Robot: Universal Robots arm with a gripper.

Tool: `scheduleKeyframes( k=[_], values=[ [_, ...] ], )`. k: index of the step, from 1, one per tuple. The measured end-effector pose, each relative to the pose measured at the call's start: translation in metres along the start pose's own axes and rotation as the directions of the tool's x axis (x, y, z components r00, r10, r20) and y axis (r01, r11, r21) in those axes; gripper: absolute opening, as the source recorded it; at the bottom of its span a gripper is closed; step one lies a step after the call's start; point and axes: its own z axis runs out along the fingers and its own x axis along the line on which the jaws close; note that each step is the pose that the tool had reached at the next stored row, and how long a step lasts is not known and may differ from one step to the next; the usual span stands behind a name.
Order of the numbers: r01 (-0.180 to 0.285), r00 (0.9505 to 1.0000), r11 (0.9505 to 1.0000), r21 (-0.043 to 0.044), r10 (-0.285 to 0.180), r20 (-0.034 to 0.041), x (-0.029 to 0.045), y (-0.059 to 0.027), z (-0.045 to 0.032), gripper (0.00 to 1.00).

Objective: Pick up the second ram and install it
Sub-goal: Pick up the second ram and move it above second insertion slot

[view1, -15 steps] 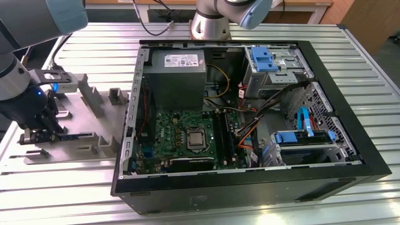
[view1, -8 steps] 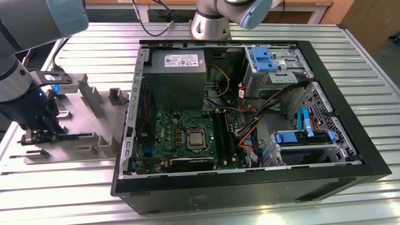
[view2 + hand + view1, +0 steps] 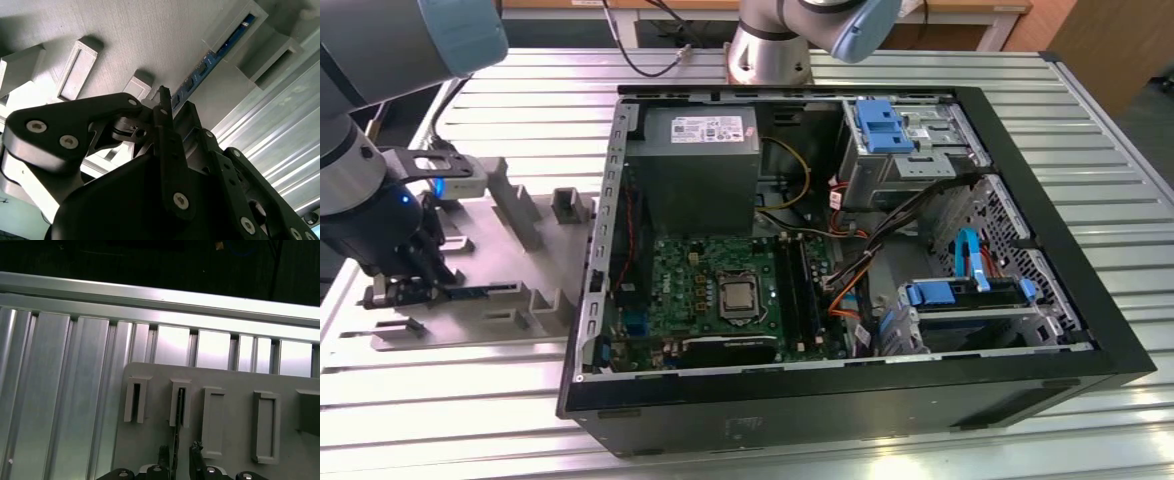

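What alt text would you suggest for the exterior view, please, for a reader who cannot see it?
The arm's gripper sits low at a grey holder tray at the exterior view's left, right by the second ram resting in its slot. Beside it, an open computer case lies on a ribbed metal table, green motherboard exposed.

On my exterior view the open computer case [image 3: 854, 400] sits on the slatted table [image 3: 1107, 170]. The holder plate [image 3: 480, 255] lies just beside it, on the exterior view's left. Inside the case the motherboard [image 3: 707, 290] lies flat, with the power supply [image 3: 700, 160] behind it and the drive cage [image 3: 974, 300] to the exterior view's right. In the second wrist view the ram stick [image 3: 214, 57] stands on edge in a slot of the plate. My gripper [image 3: 407, 288] hangs over the plate's near end, one finger on each side of the stick.
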Motion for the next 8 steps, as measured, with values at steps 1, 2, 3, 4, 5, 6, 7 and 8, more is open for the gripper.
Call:
scheduleKeyframes(
  k=[1,2,3,4,5,6,7,8],
  values=[
    [0.0,1.0,1.0,-0.0001,0.0,0.0,0.0,0.0,0.0,0.3],
    [0.0,1.0,1.0,-0.0002,0.0,-0.0001,0.0,0.0,-0.0001,0.3],
    [0.0,1.0,1.0,-0.0002,0.0,-0.0001,0.0,0.0,-0.0002,0.3],
    [0.0,1.0,1.0,-0.0002,0.0,-0.0001,0.0,0.0,-0.0002,0.3],
    [0.0,1.0,1.0,-0.0002,0.0,-0.0001,0.0,0.0,-0.0002,0.28],
    [0.0,1.0,1.0,-0.0002,0.0,-0.0001,0.0,0.0,-0.0001,0.28],
    [0.0,1.0,1.0,-0.0002,0.0,-0.0001,0.0,0.0,-0.0002,0.22],
    [0.0,1.0,1.0,-0.0002,0.0,-0.0001,0.0,0.0,-0.0002,0.22]
  ],
)
